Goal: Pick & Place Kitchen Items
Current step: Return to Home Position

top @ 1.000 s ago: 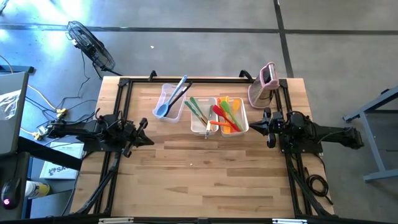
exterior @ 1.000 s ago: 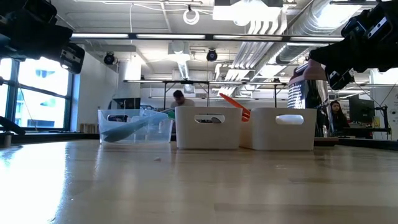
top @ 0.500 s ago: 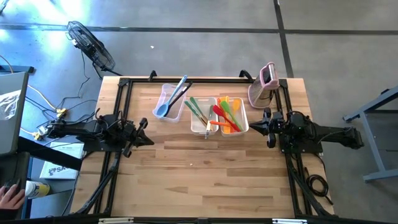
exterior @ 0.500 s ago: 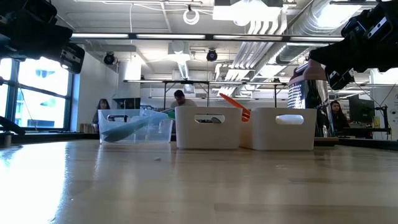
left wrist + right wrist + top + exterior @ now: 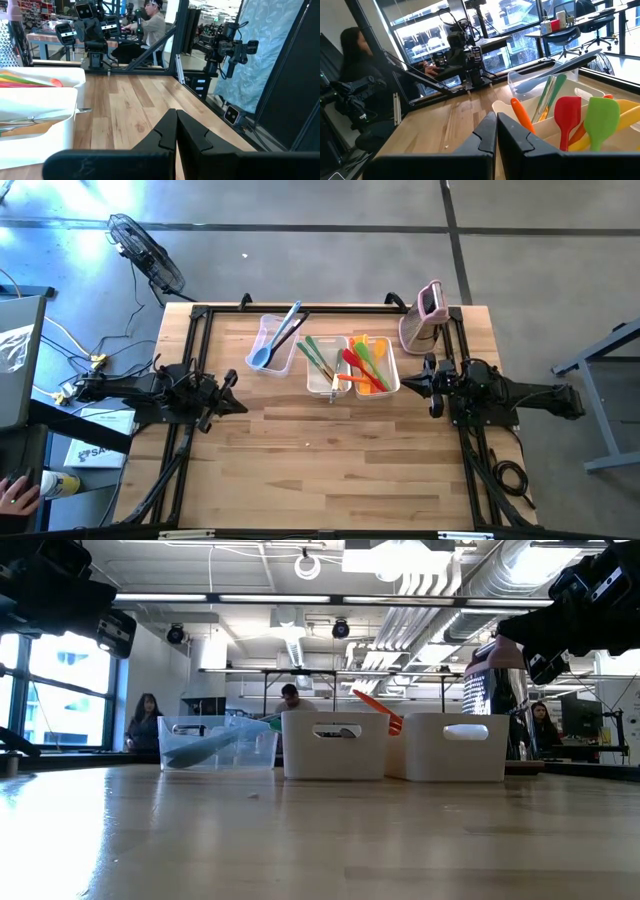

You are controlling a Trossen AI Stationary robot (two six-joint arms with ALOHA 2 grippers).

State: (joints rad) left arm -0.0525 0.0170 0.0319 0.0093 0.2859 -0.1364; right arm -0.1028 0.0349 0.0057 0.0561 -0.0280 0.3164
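The kitchen items lie in three tubs at the table's far middle. A blue spoon [image 5: 262, 355] and a black utensil [image 5: 290, 330] rest in the clear left tub [image 5: 264, 328], handles leaning out over its far rim. Green utensils [image 5: 318, 358] lie in the middle tub [image 5: 312, 386]. Red [image 5: 568, 114], orange [image 5: 522, 114], green [image 5: 600, 120] and yellow [image 5: 626, 112] ones fill the right tub [image 5: 396, 372]. My left gripper [image 5: 236, 392] waits shut, level, at the table's left edge. My right gripper [image 5: 414, 380] waits shut at the right edge, beside the right tub.
A pink-and-white upright gadget [image 5: 424, 316] stands at the far right corner, just behind my right arm. Black frame rails [image 5: 196, 330] run along the table's edges. Bare wood [image 5: 320, 460] stretches over the whole near half. A person [image 5: 143, 720] stands in the room beyond.
Both arms and everything on the table have kept still. In the room beyond, a person has walked out from behind the clear tub toward the left of the low view.
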